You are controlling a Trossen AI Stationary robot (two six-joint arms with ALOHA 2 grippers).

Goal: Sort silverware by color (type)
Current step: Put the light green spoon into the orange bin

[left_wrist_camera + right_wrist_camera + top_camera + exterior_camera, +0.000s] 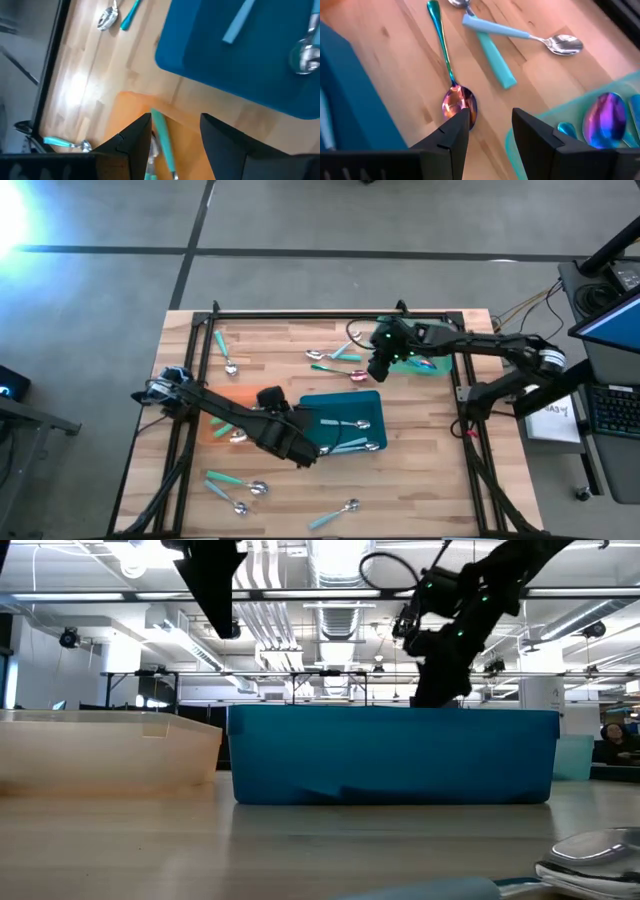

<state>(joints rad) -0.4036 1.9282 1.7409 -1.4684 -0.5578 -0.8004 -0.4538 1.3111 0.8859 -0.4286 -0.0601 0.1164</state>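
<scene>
My right gripper (374, 368) (490, 117) hangs open above an iridescent purple-blue spoon (451, 75) lying flat on the wood. One finger stands over the spoon's bowl (460, 102). Beside it is the green tray (545, 125) with iridescent spoons (605, 120) in it. My left gripper (292, 446) (175, 122) is open above the orange tray (135, 107), where a teal-handled piece (162, 142) lies under the gap between the fingers. The teal tray (340, 402) holds teal-handled silverware (352, 423). My right gripper has one fingertip (462, 120) overlapping the edge of the iridescent spoon's bowl in the wrist view; I cannot tell whether it touches. The spoon lies flat on the table.
Two teal-handled pieces (520, 34) (492, 55) lie crossed just beyond the iridescent spoon. More silverware lies at the far left (225, 352), near left (238, 488) and near edge (340, 513). A black frame (330, 313) borders the table. The teal tray's wall (395, 755) fills the middle of the low view.
</scene>
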